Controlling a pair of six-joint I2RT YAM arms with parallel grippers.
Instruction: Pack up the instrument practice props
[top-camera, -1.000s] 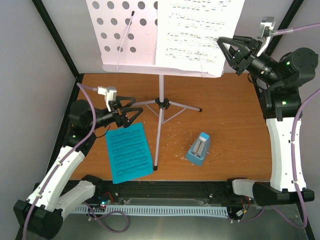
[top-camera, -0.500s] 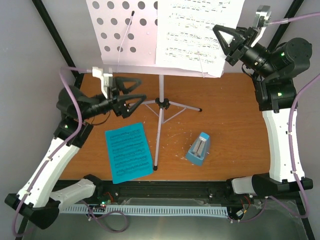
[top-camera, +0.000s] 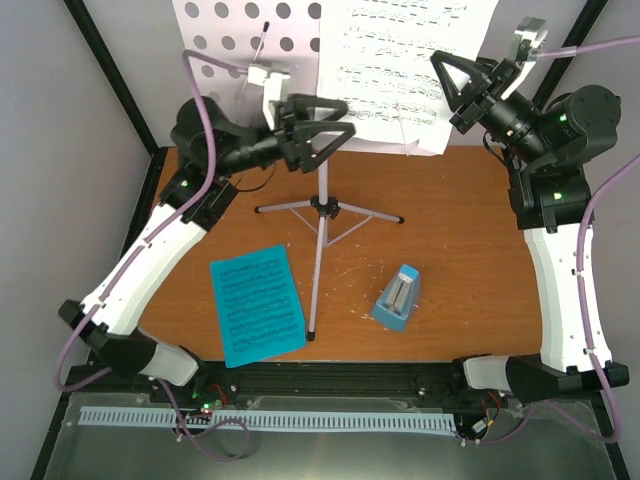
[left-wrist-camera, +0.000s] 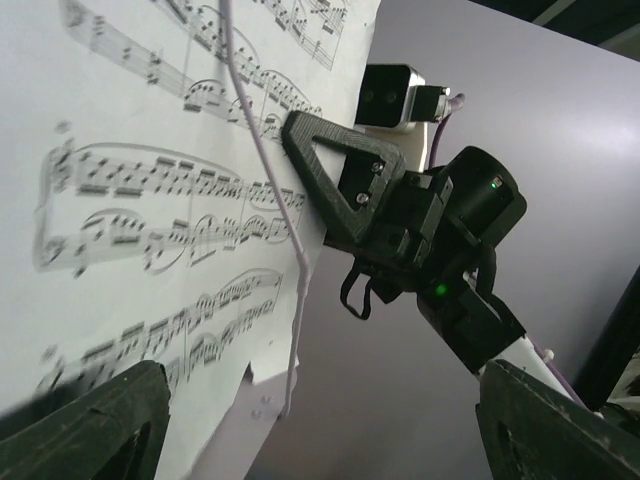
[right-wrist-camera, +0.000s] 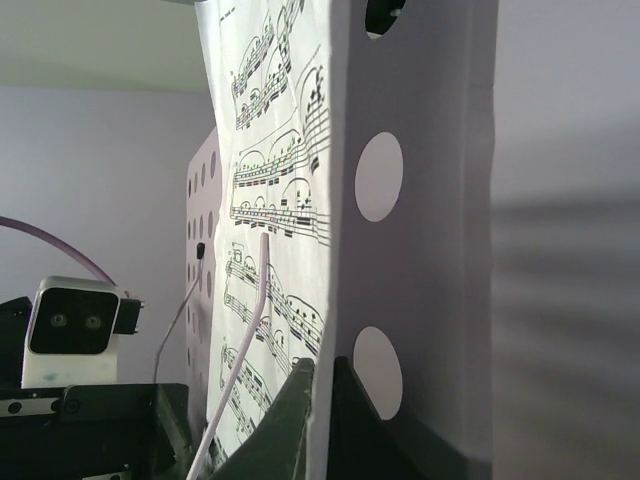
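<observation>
The white perforated music stand (top-camera: 232, 60) stands on a thin grey tripod (top-camera: 320, 215) at the back. A white music sheet (top-camera: 395, 70) rests on its right half. My right gripper (top-camera: 452, 88) is shut on the stand's right edge, one finger on the sheet and one behind the panel (right-wrist-camera: 430, 250); its jaws (right-wrist-camera: 322, 370) pinch that edge. My left gripper (top-camera: 322, 122) is open and empty at the stand's lower edge, facing the sheet (left-wrist-camera: 150, 200) and the right gripper (left-wrist-camera: 345, 185). A blue music sheet (top-camera: 258, 305) and the light-blue metronome (top-camera: 398, 298) lie on the table.
The brown table (top-camera: 470, 230) is framed by black posts and grey walls. The tripod's legs spread across the table's middle, between the blue sheet and the metronome. A thin wire page holder (left-wrist-camera: 265, 190) crosses the white sheet.
My left arm has risen from beside the blue sheet and swung right, up to the stand's lower edge. The right gripper has stayed on the stand's right edge.
</observation>
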